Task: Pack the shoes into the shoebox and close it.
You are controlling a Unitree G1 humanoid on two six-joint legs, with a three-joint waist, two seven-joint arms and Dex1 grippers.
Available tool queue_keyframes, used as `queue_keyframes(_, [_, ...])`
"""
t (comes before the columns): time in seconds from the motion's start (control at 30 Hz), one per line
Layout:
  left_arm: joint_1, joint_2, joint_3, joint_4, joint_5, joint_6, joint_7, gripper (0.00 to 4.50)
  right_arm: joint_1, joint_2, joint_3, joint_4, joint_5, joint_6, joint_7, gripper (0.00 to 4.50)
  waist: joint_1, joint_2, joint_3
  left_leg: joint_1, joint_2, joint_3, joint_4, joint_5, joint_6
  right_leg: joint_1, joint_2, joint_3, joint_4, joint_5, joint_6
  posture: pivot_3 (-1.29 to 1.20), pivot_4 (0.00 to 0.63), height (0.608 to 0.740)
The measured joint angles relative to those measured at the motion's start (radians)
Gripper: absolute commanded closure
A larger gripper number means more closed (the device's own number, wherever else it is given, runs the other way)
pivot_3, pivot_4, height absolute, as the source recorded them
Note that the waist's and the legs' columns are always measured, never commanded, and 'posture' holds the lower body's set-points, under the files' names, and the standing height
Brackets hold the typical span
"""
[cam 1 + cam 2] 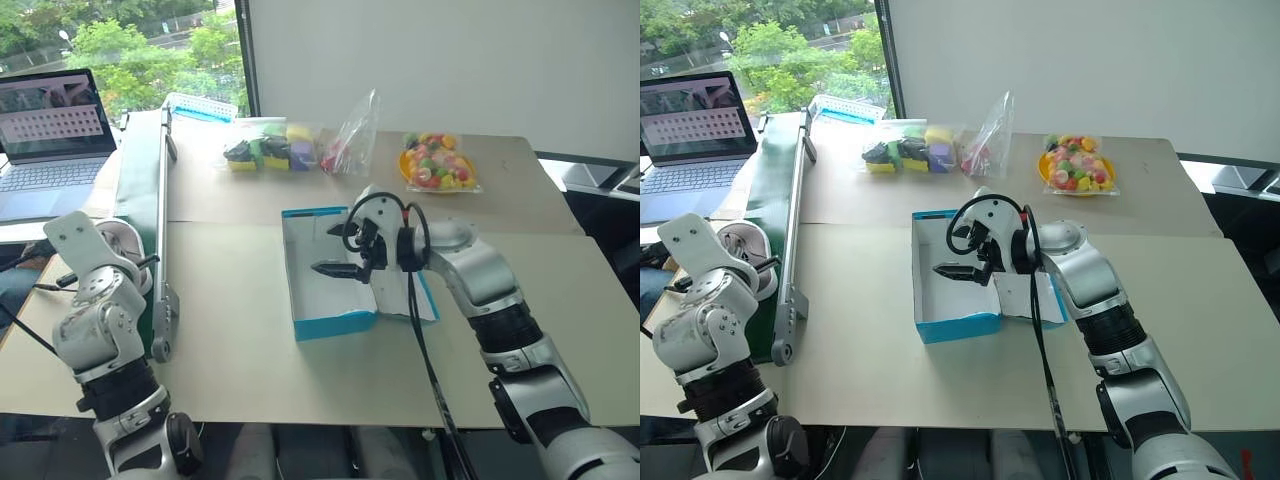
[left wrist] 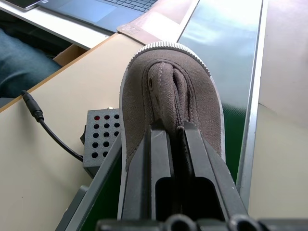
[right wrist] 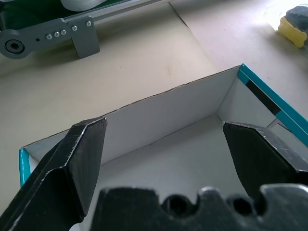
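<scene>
A grey-beige shoe [image 2: 168, 91] with a white sole rim lies on the green conveyor belt [image 2: 226, 43] at the table's left. My left gripper [image 2: 171, 129] is shut on its tongue and upper. In the head views a pale rounded edge of the shoe [image 1: 124, 240] shows beside my left wrist. The blue shoebox [image 1: 335, 325] stands open mid-table, its white inside [image 3: 168, 115] bare where it shows. Its lid [image 1: 432, 303] lies flat to the right under my right arm. My right gripper [image 1: 334, 250] hovers over the box, open, with nothing between its fingers [image 3: 84, 159].
The conveyor [image 1: 160, 200] runs along the table's left with a metal side rail. A laptop [image 1: 55, 130] sits beyond it. Clear bags of colourful items [image 1: 270, 150] [image 1: 435, 162] and a white basket [image 1: 200, 105] line the back. A small black perforated box [image 2: 101, 137] with a cable sits beside the belt.
</scene>
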Motion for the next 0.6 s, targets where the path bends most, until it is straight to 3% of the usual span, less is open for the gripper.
queue_keyframes(0.17, [-0.029, 0.034, -0.049, 0.007, -0.005, -0.054, -0.059, 4.43, 0.000, 0.001, -0.008, -0.001, 0.009, 0.008, -0.003, 0.00, -0.002, 0.000, 0.000, -0.001, 0.000, 0.000, 0.000, 0.000, 0.000, 0.000, 0.000, 0.000, -0.002, 0.000, 0.000, 0.00, 0.150, 0.740])
queue_keyframes(0.3, [-0.076, 0.083, -0.182, -0.029, -0.073, -0.126, -0.260, 4.43, -0.090, 0.093, -0.228, 0.028, 0.203, 0.201, -0.095, 0.00, 0.002, 0.000, 0.000, -0.002, 0.000, -0.001, 0.000, 0.001, -0.001, 0.000, -0.001, -0.002, -0.002, 0.001, -0.001, 0.00, 0.150, 0.740])
queue_keyframes(0.4, [-0.140, 0.044, -0.289, -0.089, -0.149, -0.135, -0.355, 4.43, -0.220, 0.128, -0.388, 0.040, 0.336, 0.329, -0.182, 0.00, 0.012, 0.000, 0.000, -0.002, 0.000, -0.001, -0.001, 0.000, 0.000, 0.001, -0.001, -0.003, -0.005, 0.001, -0.001, 0.00, 0.150, 0.740])
queue_keyframes(0.6, [-0.201, -0.060, -0.391, -0.091, -0.213, -0.126, -0.386, 4.43, -0.244, 0.158, -0.552, 0.129, 0.466, 0.503, -0.342, 0.00, 0.009, 0.000, 0.000, -0.004, 0.000, -0.001, -0.002, 0.000, 0.000, -0.001, -0.001, -0.002, -0.005, 0.001, -0.001, 0.00, 0.150, 0.740])
